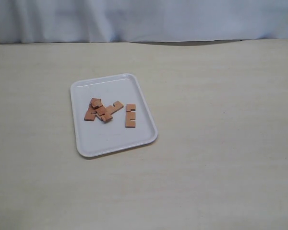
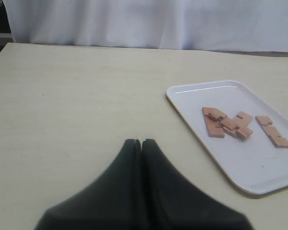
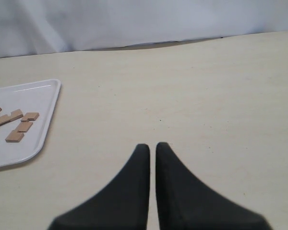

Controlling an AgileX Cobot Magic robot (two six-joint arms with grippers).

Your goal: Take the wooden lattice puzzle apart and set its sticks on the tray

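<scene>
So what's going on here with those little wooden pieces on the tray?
Nothing is being handled right now. The sticks of the wooden puzzle lie loose on the white tray, most in a small overlapping pile, with one stick lying apart beside it. No assembled lattice is in sight. The left gripper is shut and empty over the bare table, away from the tray. The right gripper is also empty, its jaws nearly together with a thin gap.

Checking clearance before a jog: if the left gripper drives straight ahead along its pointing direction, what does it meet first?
Nothing close: the left gripper, shut and empty, points over bare table toward the white backdrop. The tray with the sticks sits off to one side, likely outside that line.
</scene>
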